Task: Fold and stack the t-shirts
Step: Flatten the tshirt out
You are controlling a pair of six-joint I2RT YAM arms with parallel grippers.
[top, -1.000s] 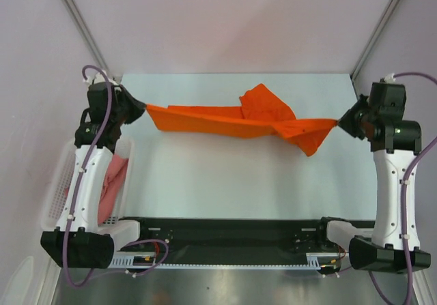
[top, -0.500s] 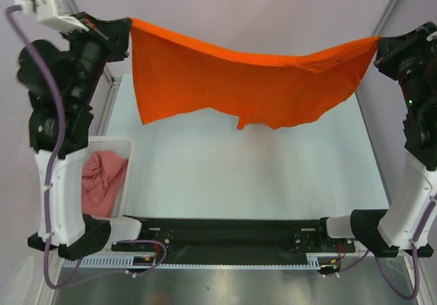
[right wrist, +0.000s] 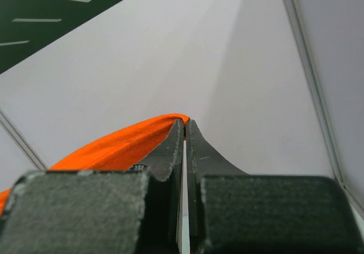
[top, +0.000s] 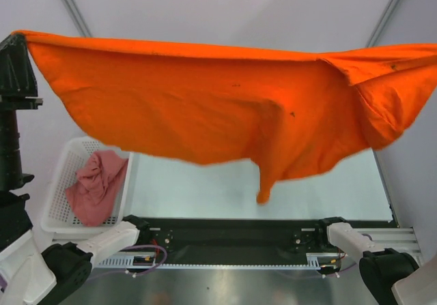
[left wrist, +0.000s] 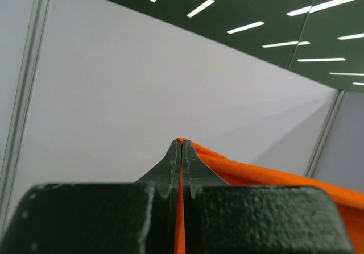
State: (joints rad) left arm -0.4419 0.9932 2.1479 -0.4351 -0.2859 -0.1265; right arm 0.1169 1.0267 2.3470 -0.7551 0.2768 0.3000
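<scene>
The pale table (top: 198,185) lies low under the cloth. Light grey walls (top: 225,8) stand around it, and in the left wrist view I see a dark ceiling with strip lights (left wrist: 250,26). The orange t-shirt (top: 205,107) hangs spread out high above the table, between both arms. The left gripper (left wrist: 181,147) is clenched on one top corner and the right gripper (right wrist: 185,128) on the other. The salmon-pink t-shirt (top: 95,182) lies crumpled in the white lattice basket (top: 58,209) at the table's left side.

The left gripper (left wrist: 181,147) clamps the orange t-shirt (left wrist: 227,167) between its jaws.
</scene>
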